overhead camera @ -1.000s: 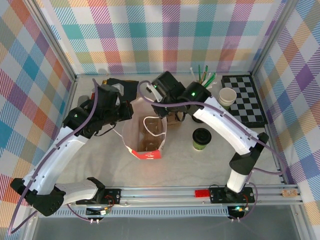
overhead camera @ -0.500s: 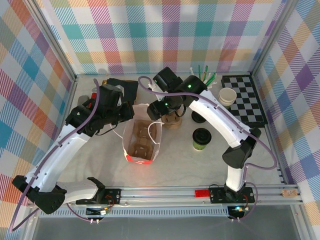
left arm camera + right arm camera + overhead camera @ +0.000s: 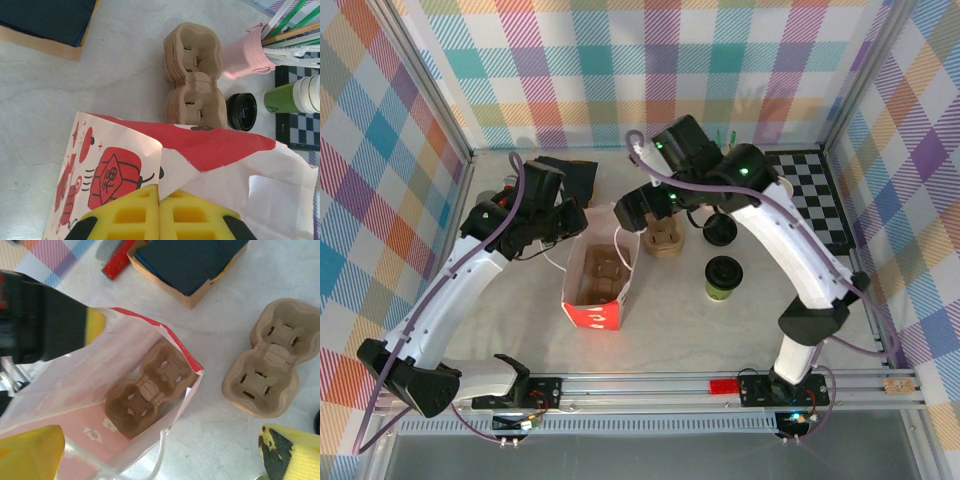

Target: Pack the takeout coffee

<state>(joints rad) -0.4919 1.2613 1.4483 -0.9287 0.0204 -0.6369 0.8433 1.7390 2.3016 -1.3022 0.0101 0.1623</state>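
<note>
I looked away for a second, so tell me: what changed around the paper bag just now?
The right gripper opened and drew back from the paper bag toward the far wall, and the bag's base swung left. The left gripper stays shut on the bag's rim. The takeout coffee and the stack of cup carriers did not move.

A white-and-red paper bag (image 3: 75, 390) stands open between the right gripper's (image 3: 160, 447) wide-spread yellow fingers (image 3: 30, 450), holding a cup carrier (image 3: 147, 390); a carrier stack (image 3: 270, 367) sits beside it on the table (image 3: 215, 325).
</note>
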